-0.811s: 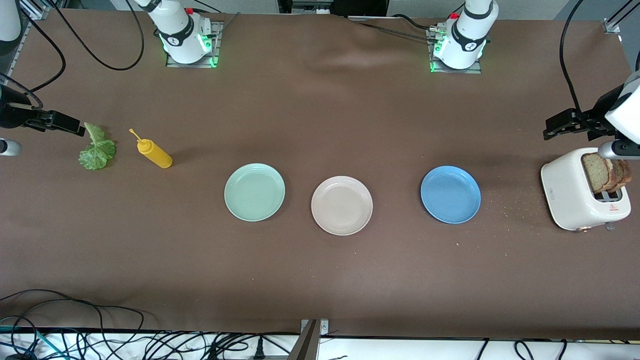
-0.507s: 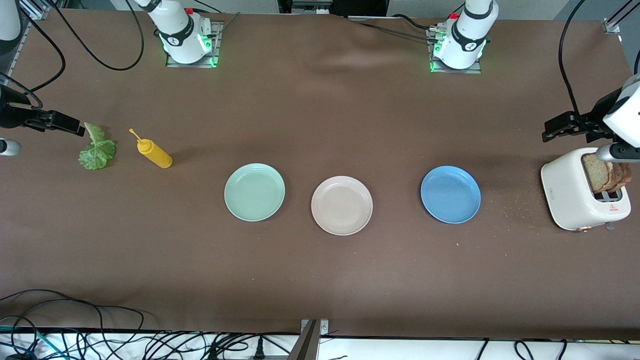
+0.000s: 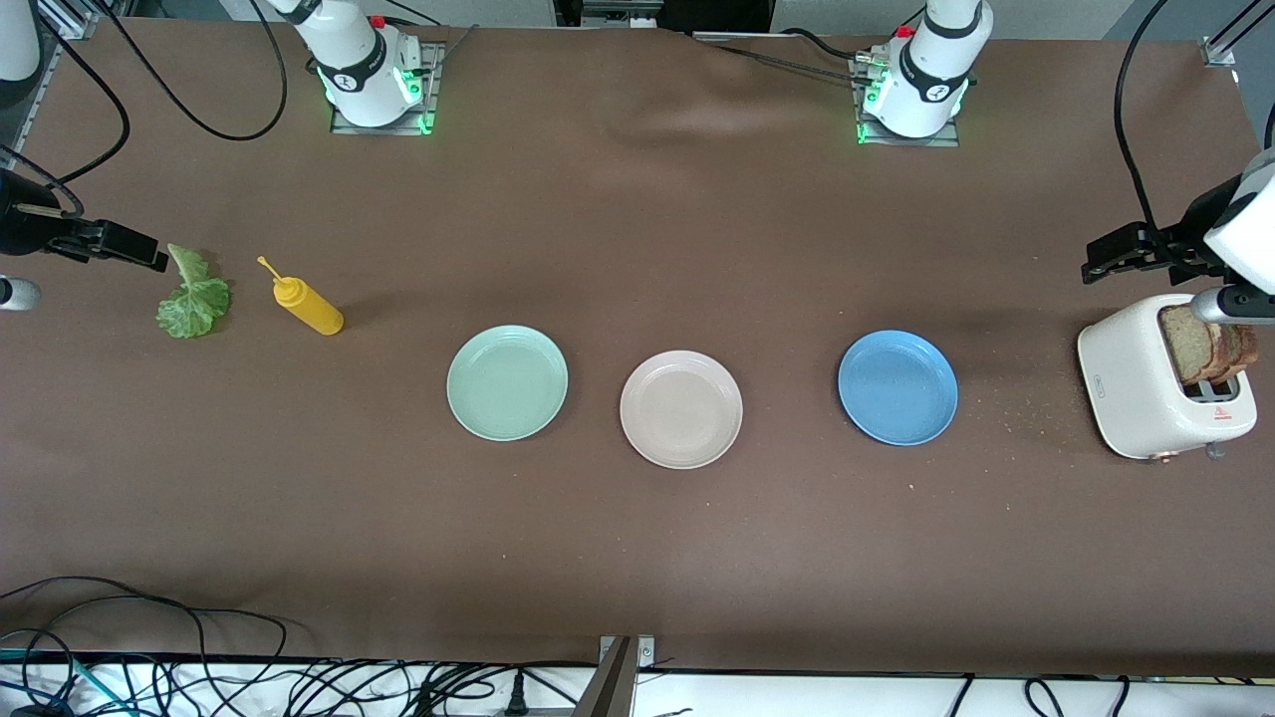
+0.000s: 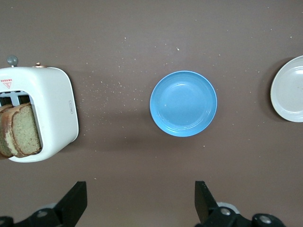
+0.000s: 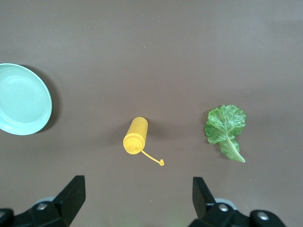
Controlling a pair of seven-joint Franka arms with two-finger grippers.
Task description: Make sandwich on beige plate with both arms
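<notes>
Both tools spread apart and empty, left tool [image 4: 137, 203] over the white toaster [image 3: 1146, 388] holding brown bread slices [image 3: 1200, 344], right tool [image 5: 137, 201] near green lettuce leaf [image 3: 192, 299]; round beige plate [image 3: 681, 409] bare mid-tabletop, so a slice could snag, tip toaster.

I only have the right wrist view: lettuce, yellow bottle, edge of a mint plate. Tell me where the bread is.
Observer: Two bread slices stand in the white toaster at the left arm's end of the table.
Operator: Give me the beige plate's position.
Observer: The beige plate lies bare between the mint green plate and the blue plate.
Operator: Report the left gripper.
Observer: The left gripper hangs open above the table by the toaster, holding nothing.
</notes>
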